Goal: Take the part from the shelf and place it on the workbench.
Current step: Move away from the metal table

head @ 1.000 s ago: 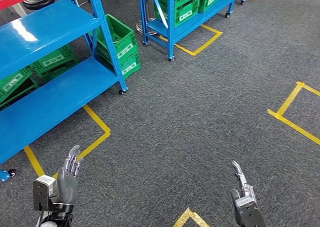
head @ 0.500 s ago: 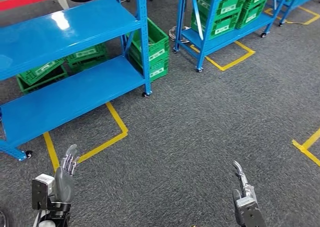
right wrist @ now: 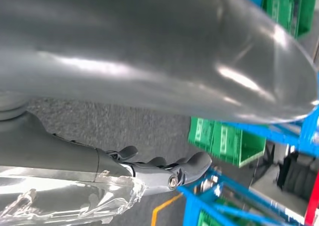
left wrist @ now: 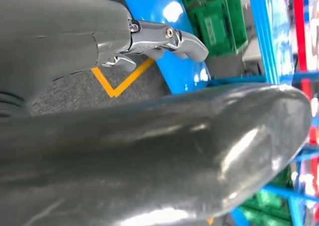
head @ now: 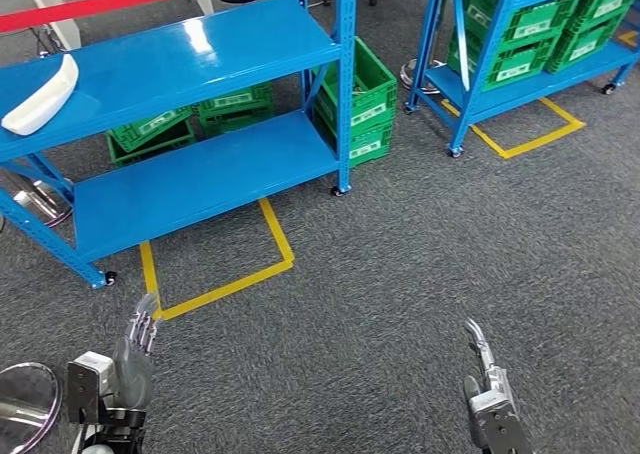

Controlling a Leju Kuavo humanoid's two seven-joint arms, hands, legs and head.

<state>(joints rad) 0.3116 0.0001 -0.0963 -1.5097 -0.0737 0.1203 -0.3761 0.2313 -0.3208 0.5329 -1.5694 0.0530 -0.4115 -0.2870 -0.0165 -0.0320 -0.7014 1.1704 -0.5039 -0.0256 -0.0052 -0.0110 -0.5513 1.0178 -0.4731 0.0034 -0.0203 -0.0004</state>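
Note:
A long white part (head: 41, 94) lies on the top board of the blue shelf (head: 226, 44) at the far left of the head view. My left hand (head: 134, 359) hangs low at the bottom left, fingers straight and apart, holding nothing. Low at the bottom right is my right hand (head: 489, 399), also with its fingers out and nothing in them. Both hands are far from the shelf, over the grey carpet. In the left wrist view the left hand's thumb (left wrist: 158, 151) and fingers (left wrist: 165, 37) are spread; the right wrist view shows the right hand's fingers (right wrist: 165, 173) likewise.
Green crates (head: 355, 99) sit under and beside the blue shelf. A second blue rack (head: 521, 74) with green crates stands at the back right. Yellow tape (head: 226, 284) marks squares on the floor. A round metal base (head: 23, 404) lies at the bottom left.
The whole scene has shifted right and down as the camera turned left; the shelf's left part and the white part have come into view. Both hands keep their pose.

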